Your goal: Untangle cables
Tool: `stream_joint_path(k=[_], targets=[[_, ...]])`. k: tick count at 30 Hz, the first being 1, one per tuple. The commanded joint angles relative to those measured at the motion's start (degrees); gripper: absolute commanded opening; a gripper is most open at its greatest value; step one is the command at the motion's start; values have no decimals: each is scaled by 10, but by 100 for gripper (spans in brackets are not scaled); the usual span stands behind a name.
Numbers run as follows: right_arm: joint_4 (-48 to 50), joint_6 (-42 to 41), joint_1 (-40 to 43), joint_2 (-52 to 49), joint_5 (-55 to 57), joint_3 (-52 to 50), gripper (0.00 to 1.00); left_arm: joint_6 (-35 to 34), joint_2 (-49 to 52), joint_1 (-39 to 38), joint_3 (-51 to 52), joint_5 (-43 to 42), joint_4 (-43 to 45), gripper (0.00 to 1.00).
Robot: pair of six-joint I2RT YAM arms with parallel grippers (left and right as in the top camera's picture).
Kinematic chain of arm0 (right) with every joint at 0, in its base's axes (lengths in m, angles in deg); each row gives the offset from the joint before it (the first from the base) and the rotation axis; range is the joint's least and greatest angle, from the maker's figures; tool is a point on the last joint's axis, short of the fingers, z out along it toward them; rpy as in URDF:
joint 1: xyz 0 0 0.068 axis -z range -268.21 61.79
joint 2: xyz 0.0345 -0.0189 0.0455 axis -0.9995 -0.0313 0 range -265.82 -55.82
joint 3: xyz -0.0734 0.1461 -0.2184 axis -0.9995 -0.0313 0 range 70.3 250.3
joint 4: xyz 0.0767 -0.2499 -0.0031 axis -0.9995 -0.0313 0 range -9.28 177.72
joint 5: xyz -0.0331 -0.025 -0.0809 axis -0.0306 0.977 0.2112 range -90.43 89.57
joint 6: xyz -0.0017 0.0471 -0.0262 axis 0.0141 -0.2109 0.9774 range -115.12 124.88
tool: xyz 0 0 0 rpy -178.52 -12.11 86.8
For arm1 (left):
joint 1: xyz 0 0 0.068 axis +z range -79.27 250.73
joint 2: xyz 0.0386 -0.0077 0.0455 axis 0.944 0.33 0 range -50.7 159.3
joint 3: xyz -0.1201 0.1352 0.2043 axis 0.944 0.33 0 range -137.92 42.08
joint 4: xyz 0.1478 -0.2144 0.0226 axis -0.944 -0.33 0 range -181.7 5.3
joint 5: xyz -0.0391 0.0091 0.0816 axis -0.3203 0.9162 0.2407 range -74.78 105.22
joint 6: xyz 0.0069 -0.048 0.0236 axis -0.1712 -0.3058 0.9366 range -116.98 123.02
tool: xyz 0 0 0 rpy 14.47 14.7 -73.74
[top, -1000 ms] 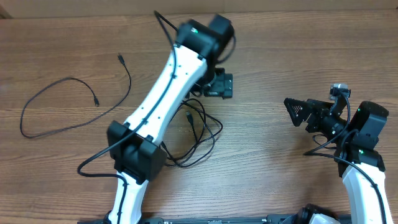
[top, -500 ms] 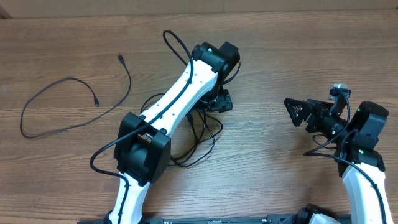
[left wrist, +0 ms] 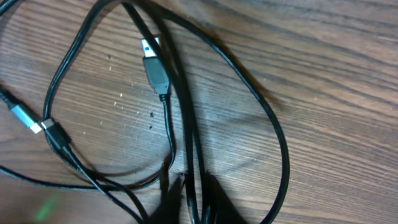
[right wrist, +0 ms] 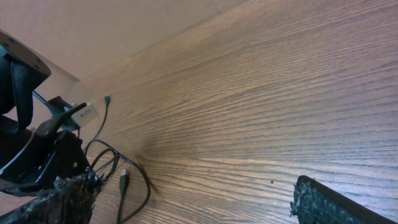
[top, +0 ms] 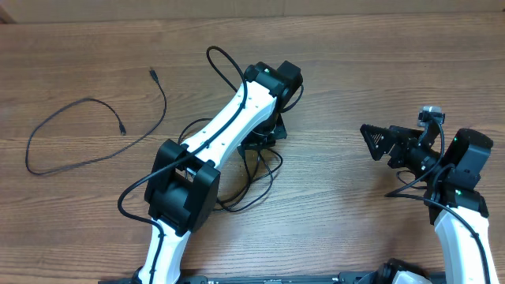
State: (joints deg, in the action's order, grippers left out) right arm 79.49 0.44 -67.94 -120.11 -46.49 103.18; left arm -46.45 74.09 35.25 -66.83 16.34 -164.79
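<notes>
Left gripper point(left wrist: 188, 190) is pinched closed on one strand of the tangled cables point(left wrist: 180, 87), its fingertips low over the wooden table point(top: 355, 63). I see its white arm reaching diagonally from the near edge toward the table's middle, with the wrist bent down over the tangle. At the right edge the right gripper point(top: 377, 142) points left with jaws spread wide and holds nothing, its arm folded back, well apart from the tangle, while a loose cable point(top: 87, 99) curves alone at far left.
</notes>
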Motion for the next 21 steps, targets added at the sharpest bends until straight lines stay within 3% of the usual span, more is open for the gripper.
stream_joint_path(k=[1, 7, 10, 14, 18, 21], targets=[[1, 4, 4, 0, 1, 5, 100, -5, 6, 2, 5, 4, 5, 4], [1, 4, 4, 0, 1, 5, 100, 17, 0, 3, -5, 10, -7, 4], [1, 5, 4, 0, 1, 5, 100, 24, -12, 7, -46, 47, -57, 4], [3, 5, 4, 0, 2, 5, 100, 30, -42, 16, -167, 102, -163, 4], [3, 5, 4, 0, 2, 5, 100, 145, -93, 18, -292, 91, -167, 4], [3, 4, 4, 0, 1, 5, 100, 161, -139, 19, -389, 121, -166, 4]])
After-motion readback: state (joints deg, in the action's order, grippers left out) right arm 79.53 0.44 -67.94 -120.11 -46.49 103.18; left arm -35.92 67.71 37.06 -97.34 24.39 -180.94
